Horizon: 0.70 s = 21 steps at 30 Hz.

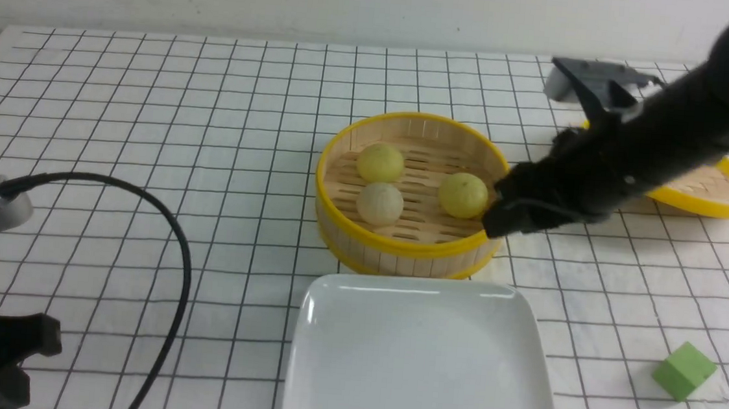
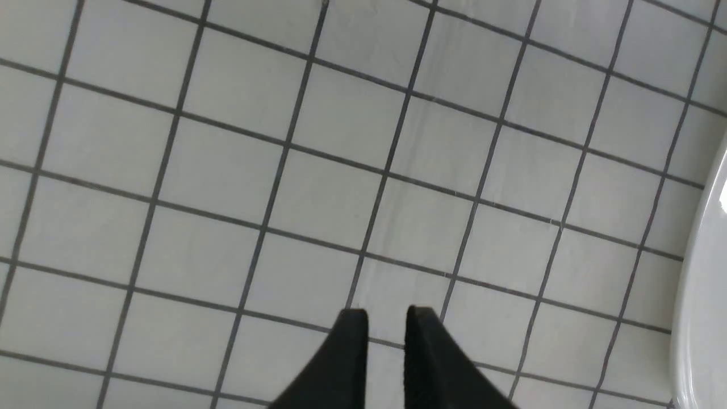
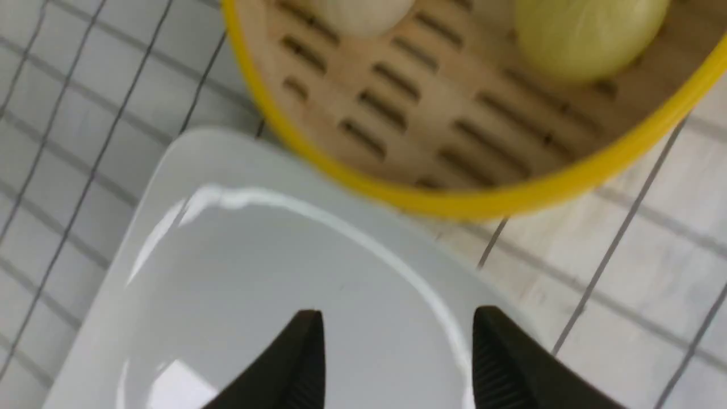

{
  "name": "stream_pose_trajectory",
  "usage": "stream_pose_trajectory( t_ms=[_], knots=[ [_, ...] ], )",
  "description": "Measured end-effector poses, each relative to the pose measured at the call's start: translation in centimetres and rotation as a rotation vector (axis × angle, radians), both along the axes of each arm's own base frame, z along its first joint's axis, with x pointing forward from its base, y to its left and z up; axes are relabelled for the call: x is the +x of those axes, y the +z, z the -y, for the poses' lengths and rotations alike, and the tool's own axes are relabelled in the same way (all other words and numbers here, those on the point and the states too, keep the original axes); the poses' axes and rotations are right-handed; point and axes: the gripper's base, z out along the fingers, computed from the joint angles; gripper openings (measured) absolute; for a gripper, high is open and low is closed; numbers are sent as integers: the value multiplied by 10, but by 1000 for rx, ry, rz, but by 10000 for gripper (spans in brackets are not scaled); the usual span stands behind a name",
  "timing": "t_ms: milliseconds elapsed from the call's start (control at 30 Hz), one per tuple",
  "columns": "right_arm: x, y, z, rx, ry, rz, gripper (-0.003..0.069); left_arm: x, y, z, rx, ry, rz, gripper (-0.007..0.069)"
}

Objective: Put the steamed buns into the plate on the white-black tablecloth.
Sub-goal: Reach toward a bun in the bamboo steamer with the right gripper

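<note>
Three steamed buns lie in a bamboo steamer basket (image 1: 400, 249): a pale yellow one (image 1: 380, 162) at the back, a beige-white one (image 1: 379, 203) in front of it, another pale yellow one (image 1: 463, 195) on the right. The white plate (image 1: 420, 358) sits just in front of the basket on the white-black tablecloth (image 1: 150, 116). My right gripper (image 3: 397, 315) is open and holds nothing. It hovers over the plate's (image 3: 255, 295) far right corner, beside the basket's right rim. My left gripper (image 2: 386, 315) hangs over bare cloth left of the plate's rim (image 2: 704, 284), its fingers a narrow gap apart, nothing between them.
The steamer's yellow-rimmed lid (image 1: 717, 190) lies at the back right, partly behind my right arm (image 1: 635, 154). A green cube (image 1: 683, 371) rests on the cloth right of the plate. A black cable (image 1: 172, 248) loops over the cloth at the left.
</note>
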Motion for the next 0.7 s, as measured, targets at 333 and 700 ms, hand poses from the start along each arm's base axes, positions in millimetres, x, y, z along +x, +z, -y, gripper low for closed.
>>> stream_pose_trajectory(
  t_ms=[333, 700],
  knots=[
    [86, -53, -32, -202, -45, 168, 374, 0, 0, 2, -20, 3, -2, 347],
    [91, -64, -32, -280, -20, 161, 25, 1, 1, 2, -24, 5, 15, 351]
  ],
)
